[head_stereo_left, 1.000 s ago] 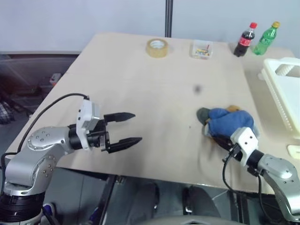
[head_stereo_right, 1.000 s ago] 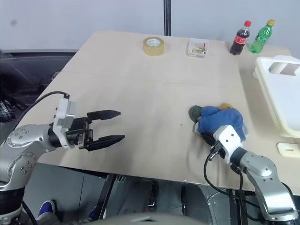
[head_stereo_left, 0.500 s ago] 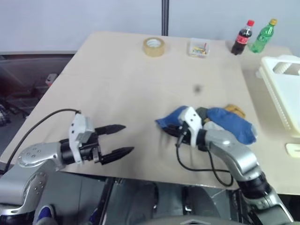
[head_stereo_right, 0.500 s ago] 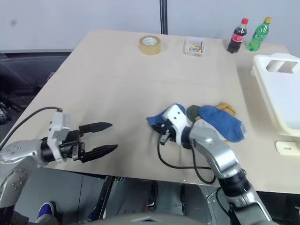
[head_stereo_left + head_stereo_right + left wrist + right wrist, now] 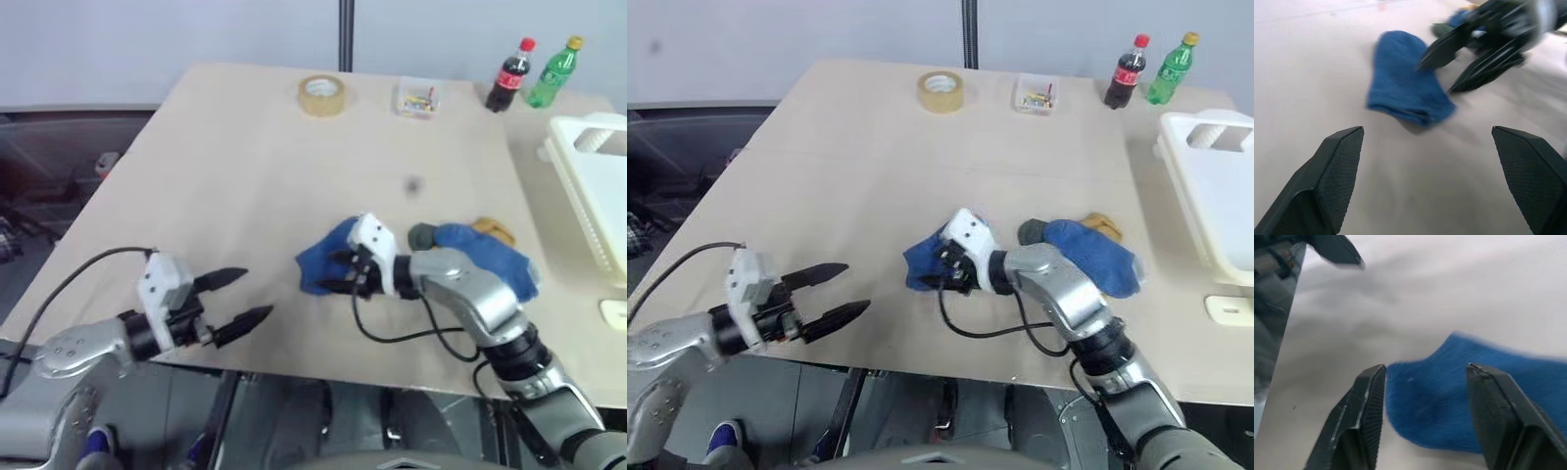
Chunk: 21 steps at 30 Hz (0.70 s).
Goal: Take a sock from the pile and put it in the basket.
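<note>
The sock lies flat on the surface, near its front edge and just left of the pile. The right claw hangs over the sock's near end, pointing left, its two fingers spread apart with nothing pinched between them; in the right wrist view the sock sits on the surface beyond the gap between the fingers. The left claw is at the front left edge of the surface, well apart from the sock, fingers spread wide and empty, aimed toward it. In the left wrist view the sock lies ahead with the right claw at its right side. The pile shows blue, dark green and mustard pieces. The basket stands at the right edge of the surface, well apart from the sock.
</note>
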{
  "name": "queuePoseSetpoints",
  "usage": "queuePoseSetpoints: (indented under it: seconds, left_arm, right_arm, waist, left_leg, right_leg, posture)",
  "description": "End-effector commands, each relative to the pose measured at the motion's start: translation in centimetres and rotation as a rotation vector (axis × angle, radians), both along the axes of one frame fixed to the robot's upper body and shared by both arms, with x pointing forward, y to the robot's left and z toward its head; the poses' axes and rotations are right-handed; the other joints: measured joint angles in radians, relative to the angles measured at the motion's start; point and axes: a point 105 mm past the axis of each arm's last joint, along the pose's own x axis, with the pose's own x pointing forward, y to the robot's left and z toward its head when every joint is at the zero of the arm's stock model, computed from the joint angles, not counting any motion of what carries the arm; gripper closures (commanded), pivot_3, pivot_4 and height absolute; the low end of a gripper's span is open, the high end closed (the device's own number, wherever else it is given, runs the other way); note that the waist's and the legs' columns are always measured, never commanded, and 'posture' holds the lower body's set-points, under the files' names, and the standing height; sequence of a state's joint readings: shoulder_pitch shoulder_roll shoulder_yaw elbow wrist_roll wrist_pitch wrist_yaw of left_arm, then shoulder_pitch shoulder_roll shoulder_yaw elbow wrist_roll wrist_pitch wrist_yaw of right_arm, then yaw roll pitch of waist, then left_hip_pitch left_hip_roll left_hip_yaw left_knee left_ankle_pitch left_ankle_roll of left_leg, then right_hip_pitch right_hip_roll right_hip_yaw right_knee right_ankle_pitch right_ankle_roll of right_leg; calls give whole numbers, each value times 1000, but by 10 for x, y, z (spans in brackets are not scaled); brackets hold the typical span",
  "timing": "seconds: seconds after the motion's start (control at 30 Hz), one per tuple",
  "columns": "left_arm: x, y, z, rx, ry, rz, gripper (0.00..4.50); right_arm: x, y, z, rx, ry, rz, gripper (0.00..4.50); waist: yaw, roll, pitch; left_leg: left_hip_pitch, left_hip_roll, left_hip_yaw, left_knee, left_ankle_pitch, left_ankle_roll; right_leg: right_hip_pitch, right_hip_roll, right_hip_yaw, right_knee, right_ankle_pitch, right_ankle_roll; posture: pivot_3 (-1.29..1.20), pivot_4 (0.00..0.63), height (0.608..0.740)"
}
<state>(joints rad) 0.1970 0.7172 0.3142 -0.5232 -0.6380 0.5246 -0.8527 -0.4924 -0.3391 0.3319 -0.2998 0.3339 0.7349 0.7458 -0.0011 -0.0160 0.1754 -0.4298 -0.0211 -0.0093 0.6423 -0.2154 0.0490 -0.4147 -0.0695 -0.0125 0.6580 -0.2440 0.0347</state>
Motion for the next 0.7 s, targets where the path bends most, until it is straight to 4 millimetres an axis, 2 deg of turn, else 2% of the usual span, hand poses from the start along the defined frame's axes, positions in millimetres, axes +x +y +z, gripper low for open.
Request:
queuePoseSetpoints:
  seconds: [0.03, 0.13, 0.23, 0.3, 0.37, 0.47, 0.5, 0.57, 0.63, 0.7]
  left_arm:
    - [14, -15, -9, 30, -16, 36, 0]
    - [30, -33, -19, 51, -26, 70, 0]
    - [41, -33, -28, 85, -19, 129, 0]
    - [42, -37, -34, 110, -7, 116, 547]
    - [42, -42, -42, 122, 10, 91, 1282]
    - [48, -47, -48, 127, 12, 61, 2858]
    - [49, -47, -50, 131, 16, 47, 3260]
    - [49, -41, -51, 157, 3, 5, 4366]
    - [50, -23, -49, 183, 1, -15, 4457]
    - [50, 8, -41, 244, -14, -51, 4457]
  right_arm:
    - [-11, -21, 36, 69, -183, -8, 1758]
    - [-27, -52, 33, 6, -271, -57, 1758]
    - [-40, -71, 26, -39, -293, -91, 1758]
    - [-44, -82, 24, -54, -303, -141, 1693]
    - [-48, -92, 21, -65, -296, -185, 1693]
    - [-49, -100, 21, -73, -308, -227, 1693]
    - [-49, -101, 21, -73, -309, -236, 1693]
    - [-49, -101, 22, -77, -315, -238, 1693]
    - [-50, -101, 21, -81, -319, -232, 1693]
    - [-50, -100, 22, -75, -319, -227, 1693]
  waist:
    - [-1, -1, -1]
    - [8, -1, -1]
    - [12, -1, -1]
    - [8, -1, -1]
    - [10, -1, -1]
    - [16, -1, -1]
    - [16, -1, -1]
    - [16, -1, -1]
    - [13, -1, -1]
    - [11, -1, -1]
  left_leg:
    - [0, 0, 0, 0, 0, 0]
    - [0, 0, 0, 1, 2, 4]
    - [0, 0, 0, 1, 2, 4]
    - [0, 1, 1, 1, 2, 4]
    - [1, 1, 1, 3, 2, 4]
    - [0, 2, 0, 5, 2, 4]
    - [1, 2, 0, 7, 2, 4]
    - [0, 2, 0, 9, 2, 4]
    - [1, 2, 0, 10, 2, 4]
    - [1, 4, 1, 10, 2, 4]
  right_leg:
    - [0, 0, 0, 0, 0, 0]
    - [1, 1, 0, 1, 0, 0]
    - [1, 1, -1, 0, 0, 1]
    - [1, 2, 0, 2, 0, 1]
    - [2, 3, 0, 3, 0, 1]
    - [3, 4, 0, 3, 0, 1]
    - [4, 4, 0, 3, 0, 1]
    - [4, 4, 0, 3, 0, 1]
    - [4, 4, 0, 3, -1, 0]
    - [4, 5, 1, 4, -2, -3]
  posture:
    - [0, 150, 740]
    - [0, 150, 740]
    - [0, 150, 740]
    - [0, 150, 740]
    - [0, 150, 740]
    - [0, 150, 740]
    - [0, 150, 740]
    - [0, 150, 740]
    - [0, 150, 740]
    - [0, 150, 740]
